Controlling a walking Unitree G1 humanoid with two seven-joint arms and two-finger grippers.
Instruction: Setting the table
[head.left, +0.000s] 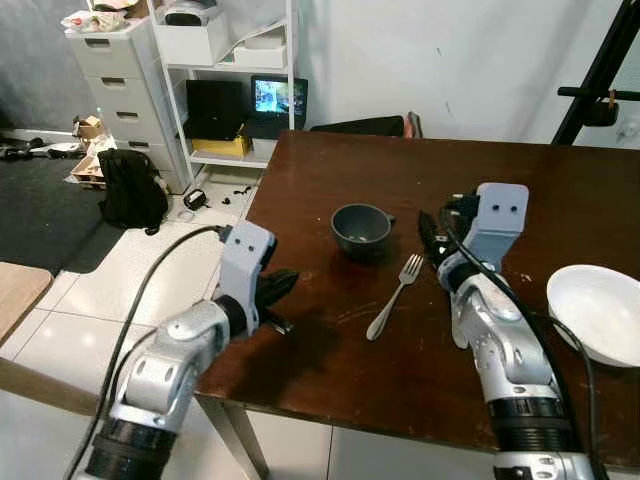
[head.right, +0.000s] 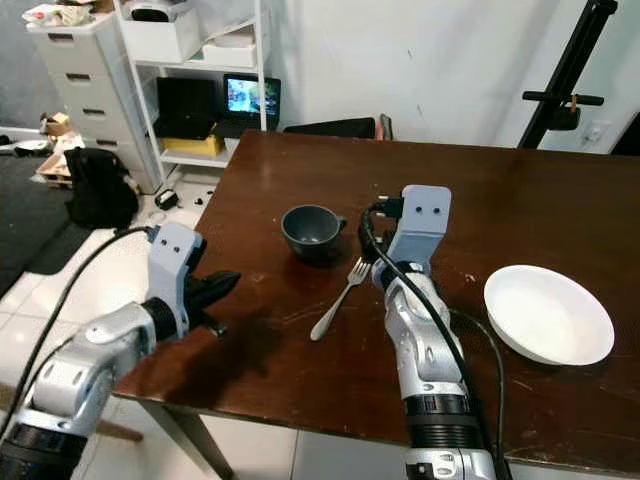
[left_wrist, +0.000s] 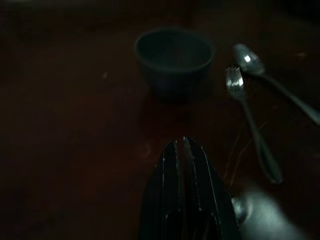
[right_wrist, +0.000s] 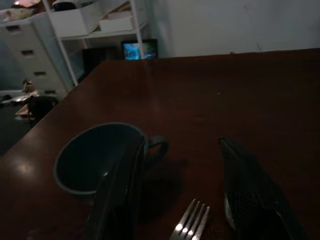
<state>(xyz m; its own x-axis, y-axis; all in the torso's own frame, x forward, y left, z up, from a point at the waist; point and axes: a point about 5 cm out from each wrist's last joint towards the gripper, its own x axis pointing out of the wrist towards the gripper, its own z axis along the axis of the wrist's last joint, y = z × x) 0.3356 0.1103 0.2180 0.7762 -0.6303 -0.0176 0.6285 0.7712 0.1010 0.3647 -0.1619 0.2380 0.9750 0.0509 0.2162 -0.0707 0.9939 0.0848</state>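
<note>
On the dark wooden table (head.left: 330, 160) stand a grey cup (head.left: 361, 228) and, to its right, a silver fork (head.left: 395, 295) lying with its tines toward the far side. A white bowl (head.left: 600, 310) sits near the right edge. My right gripper (right_wrist: 181, 142) is open just above the fork's tines (right_wrist: 192, 225), beside the cup's handle, with nothing between its fingers (right_wrist: 250, 195). My left gripper (left_wrist: 180, 141) is shut and empty, low over the table's left front corner, pointing at the cup (left_wrist: 174, 57). The left wrist view also shows a spoon (left_wrist: 270, 75) beside the fork (left_wrist: 247, 115).
Behind the table's far left corner are a white shelf unit (head.left: 235, 80) with a lit screen (head.left: 277, 98), white drawers (head.left: 120, 90) and a black backpack (head.left: 133, 188) on the tiled floor. A black stand (head.left: 600, 80) rises at the far right. A wooden edge (head.left: 15, 290) lies to my left.
</note>
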